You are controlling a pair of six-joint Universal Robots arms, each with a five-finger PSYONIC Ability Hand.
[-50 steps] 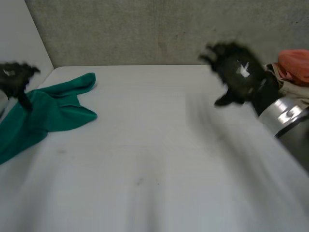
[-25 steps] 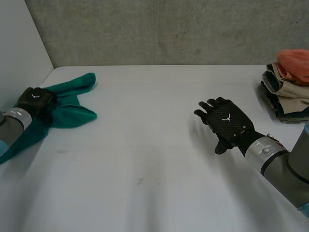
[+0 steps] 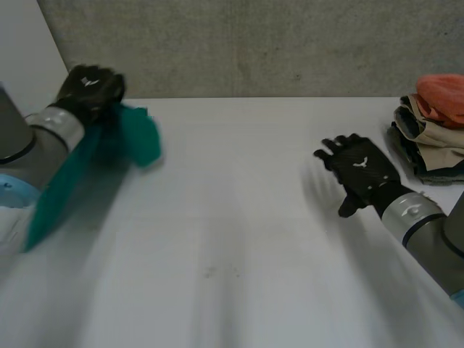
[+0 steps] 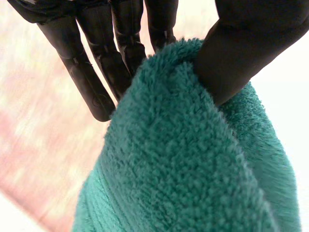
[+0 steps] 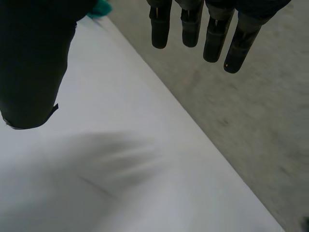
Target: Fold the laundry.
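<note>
Left hand (image 3: pixel 90 87) pinches a green towel (image 3: pixel 136 138) by a fold of its edge. In the left wrist view the thumb (image 4: pixel 251 48) bears down on the terry pile, and the fingers (image 4: pixel 91 82) run straight behind it. It holds the towel above the far left corner of the white table (image 3: pixel 232 239), probably so the cloth hangs out to its length before it is spread.

The towel's long axis runs from the pinched end at the hand, slanting down along the table's left side toward the robot. Its lower end may rest on the table, though the blur there leaves that unsure.

Right hand (image 3: pixel 359 170) hovers palm down over the table's right part, fingers spread and holding nothing, likely ready to take a free corner. A stack of folded clothes (image 3: pixel 431 130) sits at the far right edge, well apart from the towel.
</note>
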